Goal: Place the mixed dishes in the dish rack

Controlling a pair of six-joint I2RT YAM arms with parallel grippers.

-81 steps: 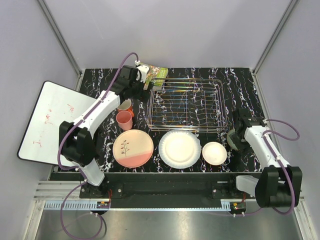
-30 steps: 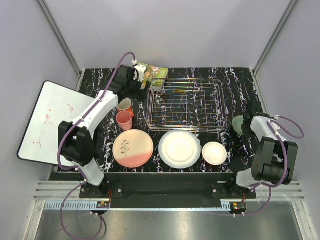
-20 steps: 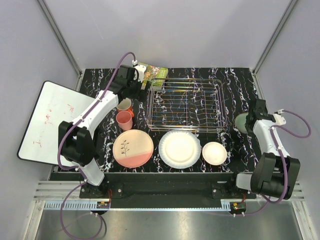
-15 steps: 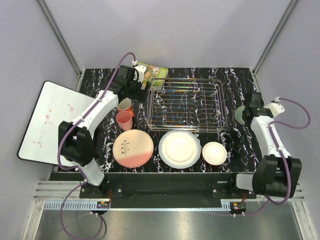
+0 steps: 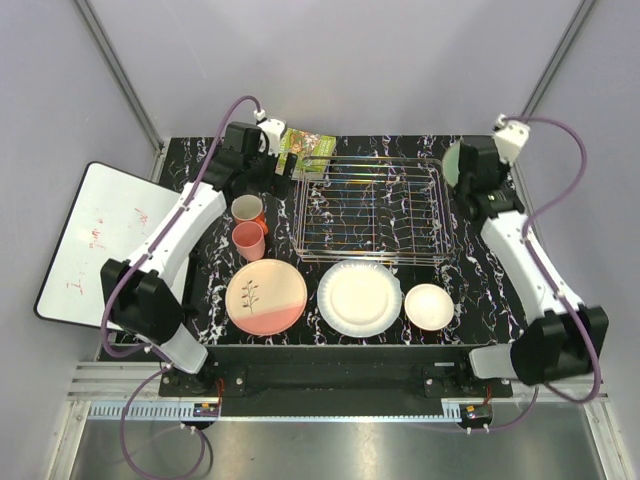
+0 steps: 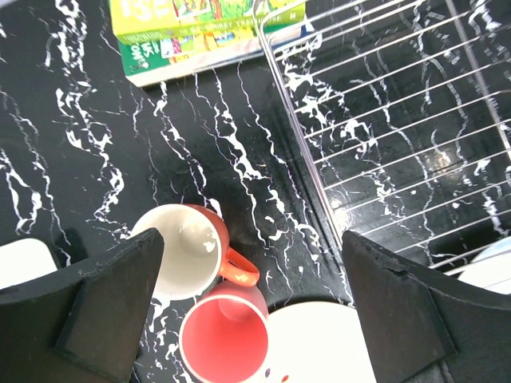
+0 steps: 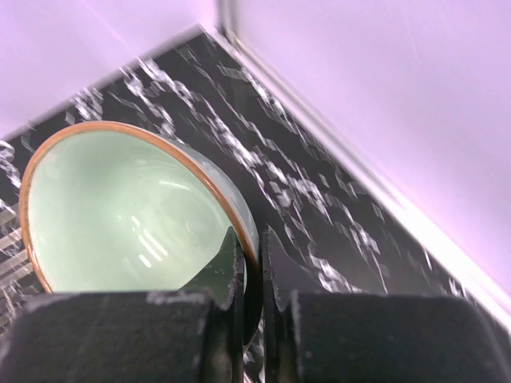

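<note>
Left gripper (image 6: 251,239): fingers spread wide, holding nothing. It hangs above the two cups (image 6: 188,259), which stand upright and touching, just left of the rack (image 5: 375,210). Don't let this arm drift down onto them while the other side works. The leaf plate (image 5: 266,296), white plate (image 5: 359,297) and small bowl (image 5: 429,306) sit in a row along the rack's near side, none loaded yet. The rack looks empty.

Right gripper (image 7: 251,267): fingers pinched on the rim of the green bowl (image 7: 120,215), one inside and one outside. The bowl is tipped on edge in the air at the rack's far right corner. Whether it has crossed the rim, can't tell.

This step is seating that bowl. A rim pinch is a thin hold, so move slowly with no wrist jerks. Bring the bowl inward over the bars and lower it until the wires carry it. Open the fingers only then, and lift straight up so they don't snag a wire.
</note>
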